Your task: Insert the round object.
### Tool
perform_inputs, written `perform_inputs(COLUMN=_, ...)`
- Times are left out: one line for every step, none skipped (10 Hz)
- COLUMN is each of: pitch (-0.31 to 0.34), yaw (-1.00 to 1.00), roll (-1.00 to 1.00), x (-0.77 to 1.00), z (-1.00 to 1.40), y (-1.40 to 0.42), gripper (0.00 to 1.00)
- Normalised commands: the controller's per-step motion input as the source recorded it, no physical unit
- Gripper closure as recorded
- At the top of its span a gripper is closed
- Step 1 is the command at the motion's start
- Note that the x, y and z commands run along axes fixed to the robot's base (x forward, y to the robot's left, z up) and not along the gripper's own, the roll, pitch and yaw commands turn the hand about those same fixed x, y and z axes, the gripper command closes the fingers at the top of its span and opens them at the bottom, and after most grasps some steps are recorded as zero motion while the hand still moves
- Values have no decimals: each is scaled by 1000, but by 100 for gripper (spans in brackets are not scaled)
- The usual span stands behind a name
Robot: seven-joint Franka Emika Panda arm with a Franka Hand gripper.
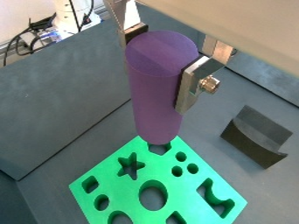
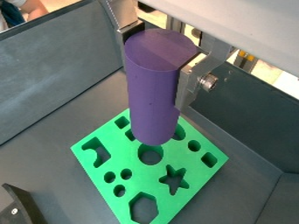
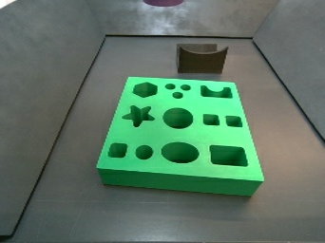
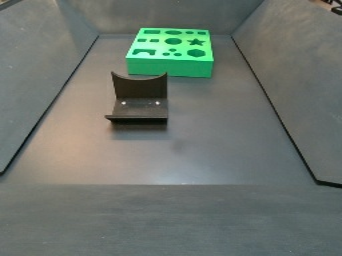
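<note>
The round object, a dull purple cylinder [image 1: 152,96], hangs upright in both wrist views [image 2: 152,101]. My gripper [image 1: 162,66] is shut on its upper part, with a silver finger plate [image 1: 193,83] on each side [image 2: 191,80]. The green block [image 1: 93,188] with its shaped holes lies below [image 2: 93,144]. A large round hole [image 2: 151,154] shows just past the cylinder's lower end. In a side view only the cylinder's purple end [image 3: 162,3] shows, well above the green block [image 3: 117,171]. The gripper is out of view in both side views.
The dark fixture [image 4: 138,100] with a curved notch stands on the floor apart from the green block [image 4: 171,66], also seen behind it [image 3: 200,59] and in a wrist view [image 1: 257,133]. Grey walls slope up round the floor.
</note>
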Motion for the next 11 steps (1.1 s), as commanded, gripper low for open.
perform_inputs(pitch=0, yaw=-46, roll=0, x=74, z=-1000, y=-171, gripper=100)
perform_inputs(pitch=0, yaw=-49, roll=0, x=74, z=-1000, y=-166, gripper=100)
perform_inputs(pitch=0, yaw=-46, roll=3, x=74, z=-1000, y=-166, gripper=100)
perform_inputs(pitch=0, yaw=-37, roll=13, x=91, z=-1000, y=-146, gripper=100)
perform_inputs(pitch=-4, yaw=-20, roll=16, x=97, z=-1000, y=-140, gripper=100)
perform_inputs(pitch=-9, yaw=-14, roll=20, x=100, z=-1000, y=-134, gripper=100)
perform_inputs(pitch=-10, yaw=-11, roll=31, x=120, z=-1000, y=-106, gripper=100)
perform_inputs(pitch=-10, yaw=-3, roll=43, x=123, z=-1000, y=-97, gripper=100)
perform_inputs(pitch=-10, yaw=0, roll=40, x=123, z=-1000, y=-97, gripper=100)
perform_inputs(pitch=-7, yaw=-14, roll=59, x=160, z=-1000, y=-46, gripper=100)
perform_inputs(pitch=23, yaw=-3, roll=121, x=306, z=-1000, y=69, gripper=100)
